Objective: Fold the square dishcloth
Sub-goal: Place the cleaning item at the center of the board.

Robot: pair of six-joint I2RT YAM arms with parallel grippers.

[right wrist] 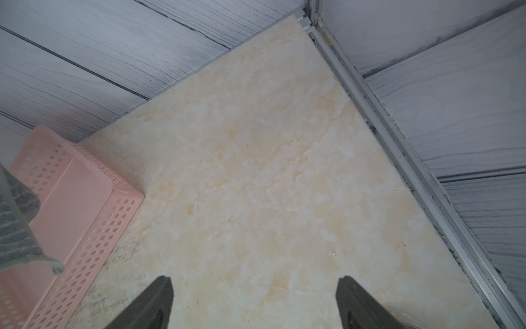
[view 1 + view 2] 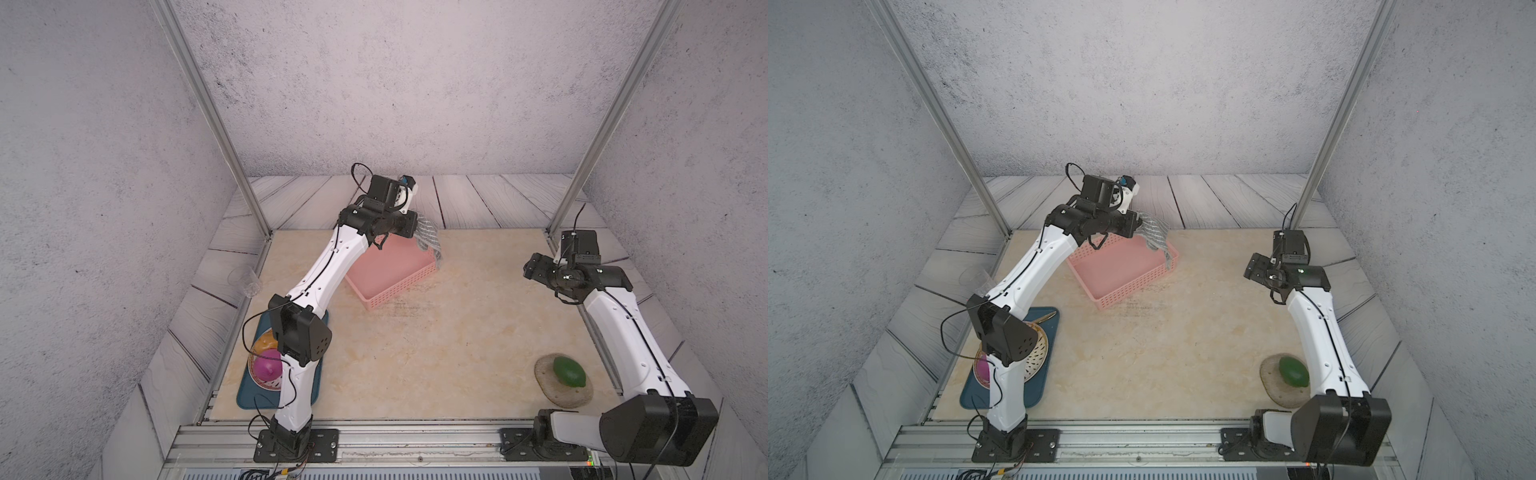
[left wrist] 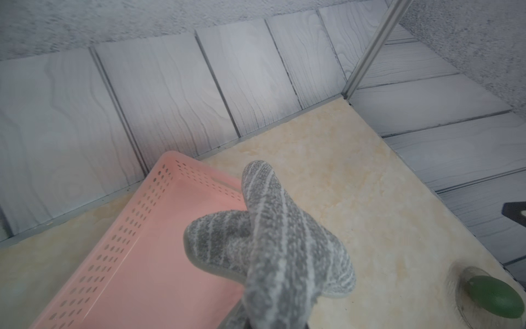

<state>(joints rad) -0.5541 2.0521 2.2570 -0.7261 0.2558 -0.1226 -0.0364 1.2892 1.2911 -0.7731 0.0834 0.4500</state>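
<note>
The square dishcloth (image 2: 429, 237) is grey with thin white stripes and hangs bunched and twisted above the far right corner of the pink basket (image 2: 390, 291). My left gripper (image 2: 417, 227) is shut on its upper part. In the left wrist view the dishcloth (image 3: 273, 250) hides the jaws. It also shows in a top view (image 2: 1156, 235) and at the edge of the right wrist view (image 1: 14, 228). My right gripper (image 2: 530, 268) hovers open over bare tabletop to the right of the basket (image 1: 94, 228), with nothing between its fingers (image 1: 162, 293).
A blue tray (image 2: 249, 399) with a plate and a magenta object lies at the front left under the left arm. A clear cup (image 2: 245, 280) stands at the left edge. A green fruit (image 2: 569, 372) rests on a round mat (image 2: 557, 395) at the front right.
</note>
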